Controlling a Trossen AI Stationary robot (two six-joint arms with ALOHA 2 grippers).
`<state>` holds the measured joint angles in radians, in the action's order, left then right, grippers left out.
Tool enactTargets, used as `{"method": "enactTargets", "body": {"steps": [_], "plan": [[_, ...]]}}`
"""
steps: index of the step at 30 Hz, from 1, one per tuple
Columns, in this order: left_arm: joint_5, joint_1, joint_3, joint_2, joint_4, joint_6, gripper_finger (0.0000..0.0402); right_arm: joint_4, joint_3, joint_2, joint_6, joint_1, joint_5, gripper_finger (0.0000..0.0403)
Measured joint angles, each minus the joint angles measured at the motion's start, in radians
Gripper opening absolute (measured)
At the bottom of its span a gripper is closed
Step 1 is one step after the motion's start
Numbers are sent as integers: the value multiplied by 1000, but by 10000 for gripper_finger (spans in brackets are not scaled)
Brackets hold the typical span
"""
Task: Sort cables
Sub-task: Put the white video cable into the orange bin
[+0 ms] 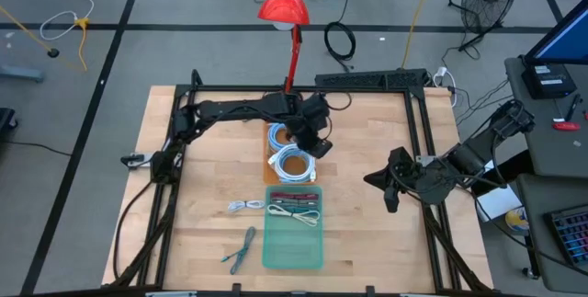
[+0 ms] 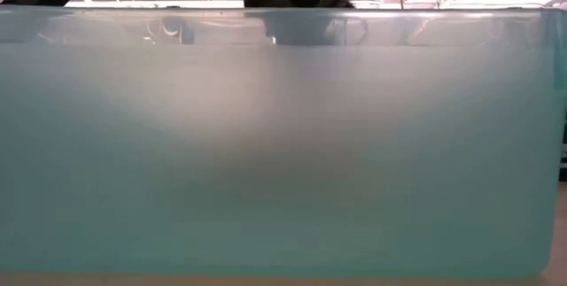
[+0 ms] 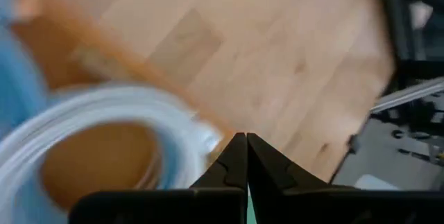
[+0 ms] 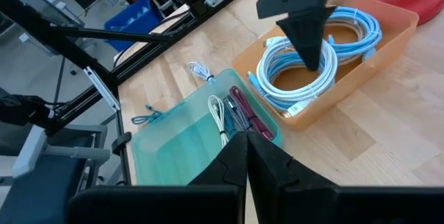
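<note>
The left gripper [image 4: 313, 61] is closed above the orange bin [image 1: 268, 161], holding nothing visible, over the near coil [image 1: 294, 162]. It should rise straight, clear of the coils. The right gripper [image 1: 390, 198], closed and empty, waits at the right.

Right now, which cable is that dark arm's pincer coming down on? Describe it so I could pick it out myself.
Start at the red lamp at the table's far edge; just in front of it sits an orange bin with two light-blue coils. The left gripper, shut, points down onto the nearer coil, the one next to the teal tray. It is a big round ring, unlike the tray's short thin bundles.
</note>
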<state>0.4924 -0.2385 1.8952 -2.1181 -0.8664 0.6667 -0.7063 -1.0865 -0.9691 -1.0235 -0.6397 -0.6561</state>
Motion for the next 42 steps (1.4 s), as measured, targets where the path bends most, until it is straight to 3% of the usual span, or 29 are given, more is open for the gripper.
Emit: {"method": "enactTargets", "body": {"steps": [6, 14, 33, 42], "plan": [[-5, -22, -140, 29, 42, -29, 1, 0, 0, 0, -2, 0, -1, 0], [102, -44, -294, 43, 307, 22, 0, -2, 0, 0, -3, 0, -2, 0], [81, -39, -337, 43, 295, -4, 0, -13, 0, 0, -9, 5, -1, 0], [90, -39, -378, 43, 373, 18, 0, -21, 0, 0, -8, 6, -1, 0]]}}
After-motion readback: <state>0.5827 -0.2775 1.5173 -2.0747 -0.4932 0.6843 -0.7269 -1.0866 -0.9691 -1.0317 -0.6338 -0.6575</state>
